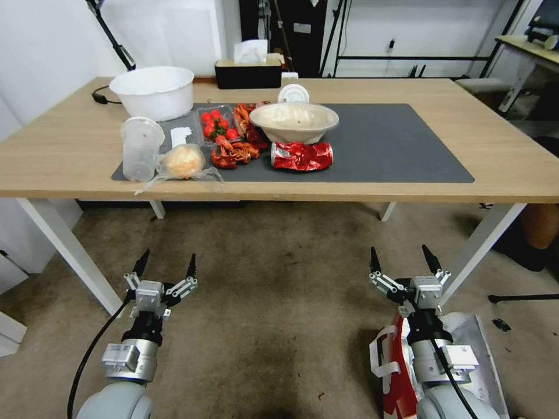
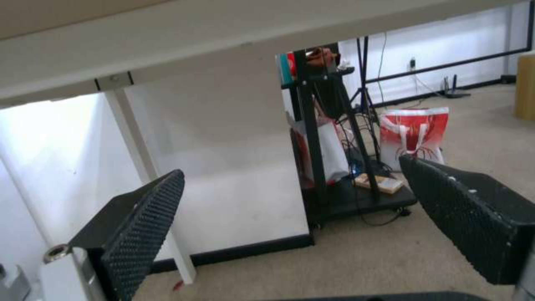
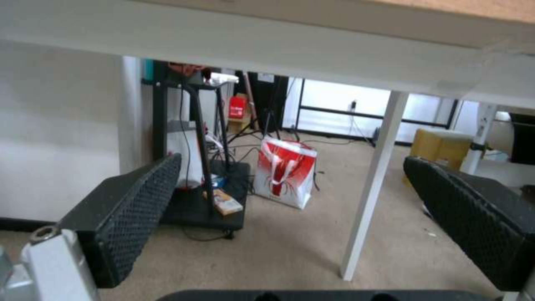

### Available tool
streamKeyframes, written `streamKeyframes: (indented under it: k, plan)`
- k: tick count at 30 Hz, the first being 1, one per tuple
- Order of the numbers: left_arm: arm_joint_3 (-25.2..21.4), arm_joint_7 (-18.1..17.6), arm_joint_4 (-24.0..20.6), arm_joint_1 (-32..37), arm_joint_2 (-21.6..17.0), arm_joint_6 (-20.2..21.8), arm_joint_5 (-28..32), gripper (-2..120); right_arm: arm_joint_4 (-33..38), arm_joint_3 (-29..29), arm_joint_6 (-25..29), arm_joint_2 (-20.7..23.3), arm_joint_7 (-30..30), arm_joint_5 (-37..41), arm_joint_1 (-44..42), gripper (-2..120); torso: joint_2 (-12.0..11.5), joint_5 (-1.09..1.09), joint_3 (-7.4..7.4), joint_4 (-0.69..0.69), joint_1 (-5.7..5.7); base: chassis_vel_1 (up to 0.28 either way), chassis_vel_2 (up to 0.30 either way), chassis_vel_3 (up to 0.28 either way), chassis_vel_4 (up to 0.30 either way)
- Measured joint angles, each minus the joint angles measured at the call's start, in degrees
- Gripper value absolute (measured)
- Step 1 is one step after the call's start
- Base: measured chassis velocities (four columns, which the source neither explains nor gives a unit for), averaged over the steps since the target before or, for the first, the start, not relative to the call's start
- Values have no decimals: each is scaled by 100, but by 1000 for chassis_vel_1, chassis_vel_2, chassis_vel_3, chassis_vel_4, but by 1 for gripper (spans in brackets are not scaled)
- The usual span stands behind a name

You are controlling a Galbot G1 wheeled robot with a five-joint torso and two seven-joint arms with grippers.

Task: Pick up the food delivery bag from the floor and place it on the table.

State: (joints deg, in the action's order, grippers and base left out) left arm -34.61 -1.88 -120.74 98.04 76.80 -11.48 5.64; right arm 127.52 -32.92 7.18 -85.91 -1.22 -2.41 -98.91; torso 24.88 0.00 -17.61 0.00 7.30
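The food delivery bag (image 1: 395, 384) sits on the carpeted floor (image 1: 279, 279) at my lower right. It is red and white with white strap handles and a silver foil lining, and my right forearm partly hides it. My right gripper (image 1: 403, 256) hovers open just beyond the bag, above the floor, with nothing between its fingers. My left gripper (image 1: 167, 263) is open too, level with it on the left. Both point toward the light-wood table (image 1: 70, 145) with its dark grey mat (image 1: 384, 145). In the wrist views, the left gripper (image 2: 290, 196) and right gripper (image 3: 290, 184) face the space under the table.
The mat's left half and the wood beside it hold a white bowl (image 1: 152, 90), a paper bowl (image 1: 294, 121), a crushed red can (image 1: 301, 156), a plastic cup (image 1: 140, 148) and crayfish (image 1: 236, 150). White table legs (image 1: 67, 256) (image 1: 483, 244) flank the floor ahead. Beyond the table stands another red-and-white bag (image 3: 285, 172) beside a black rack (image 3: 200, 167).
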Motion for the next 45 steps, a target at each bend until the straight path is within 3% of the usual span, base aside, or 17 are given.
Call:
streamKeyframes:
  k: [45]
  plan:
    - [50, 76, -85, 45, -56, -10, -106, 97, 264, -103, 65, 20, -58, 21, -53, 100, -1041, 0, 717, 0, -326, 0, 0, 0, 0]
